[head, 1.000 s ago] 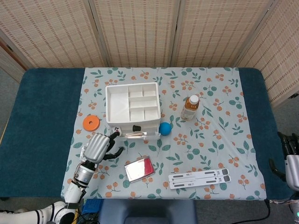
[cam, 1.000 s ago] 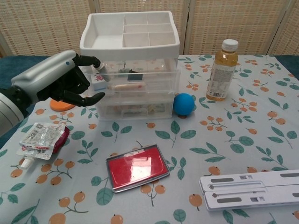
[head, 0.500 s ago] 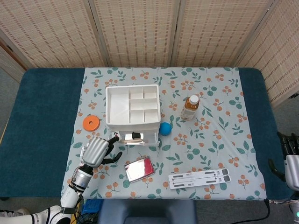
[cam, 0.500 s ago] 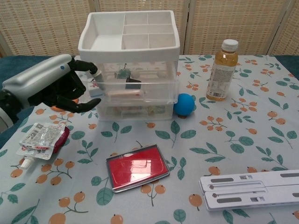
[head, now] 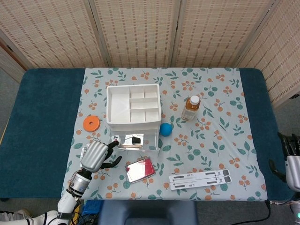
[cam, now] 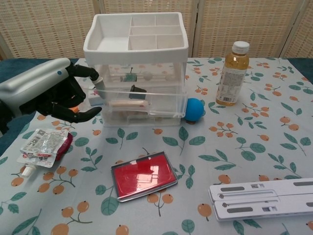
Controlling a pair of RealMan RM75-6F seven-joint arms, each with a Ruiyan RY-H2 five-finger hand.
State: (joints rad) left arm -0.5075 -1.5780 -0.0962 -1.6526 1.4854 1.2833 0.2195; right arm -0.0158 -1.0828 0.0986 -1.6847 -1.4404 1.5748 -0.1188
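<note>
Drawer (cam: 142, 103) of the clear box (cam: 135, 68) sticks out, mid-table, and the left hand (cam: 56, 93) hooks its left corner with a fingertip, the hand open. Pulling slow and straight should keep the box from sliding. The right hand (head: 291, 159) hangs far right; I cannot tell its fingers. The pouch's (cam: 44, 145) writing is too small to read.

Blue surface (head: 42, 117) under a floral cloth (head: 225, 140) carrying a white drawer organizer (head: 132, 105), orange disc (head: 91, 123), blue ball (head: 165, 129), tea bottle (head: 190, 107), red tin (head: 139, 169), white stand (head: 200, 179), snack pouch (cam: 43, 146).
</note>
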